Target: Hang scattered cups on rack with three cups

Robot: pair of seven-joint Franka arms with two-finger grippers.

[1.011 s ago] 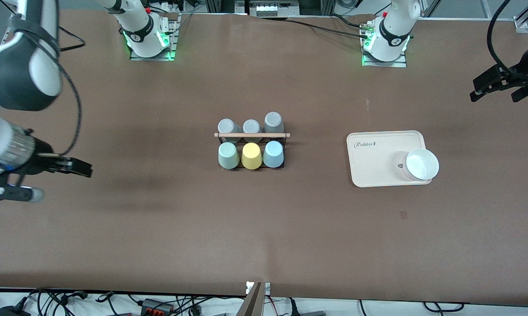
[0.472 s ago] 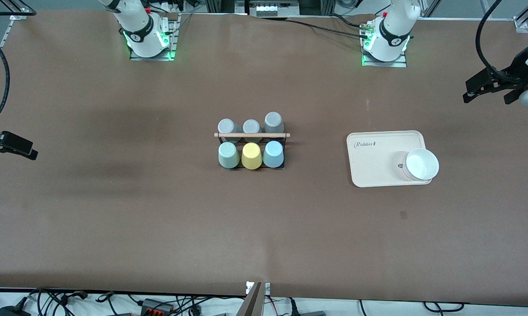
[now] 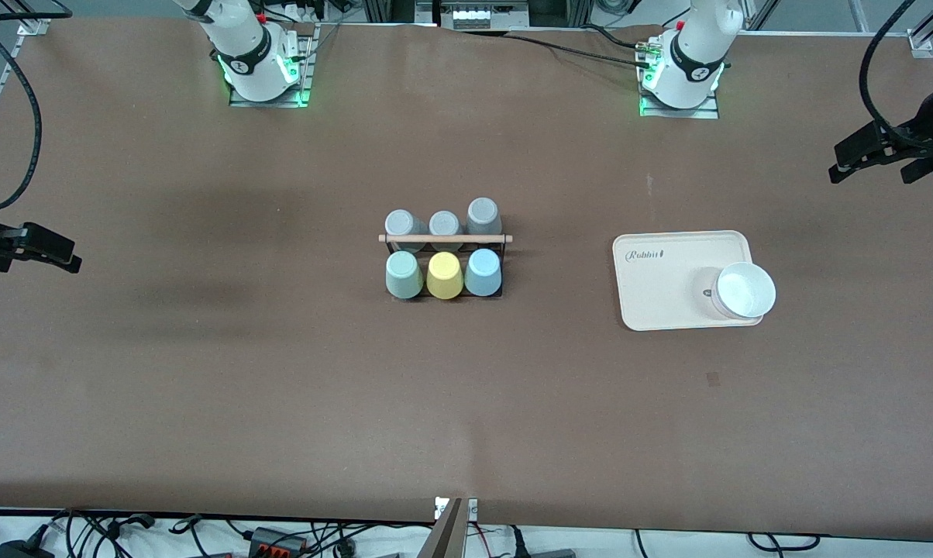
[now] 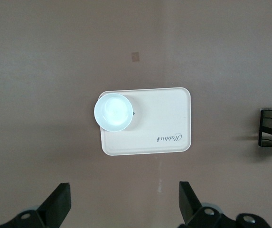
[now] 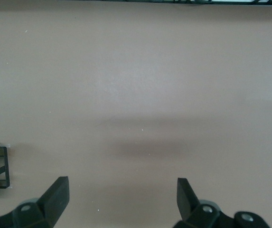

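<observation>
Judging the task finished: green cup [image 3: 403,274] and blue cup [image 3: 483,272] are sitting on the rack [image 3: 445,239]; we are keeping the left gripper [image 3: 879,155] and right gripper [image 3: 32,249] spread, empty, well apart from it.

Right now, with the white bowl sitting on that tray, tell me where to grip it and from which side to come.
Grip the white bowl by its rim, coming straight down from above. It sits upright and open-mouthed at a corner of the beige tray, so one finger could go inside the wall and one outside. The left gripper, open and high above, looks better placed.
</observation>
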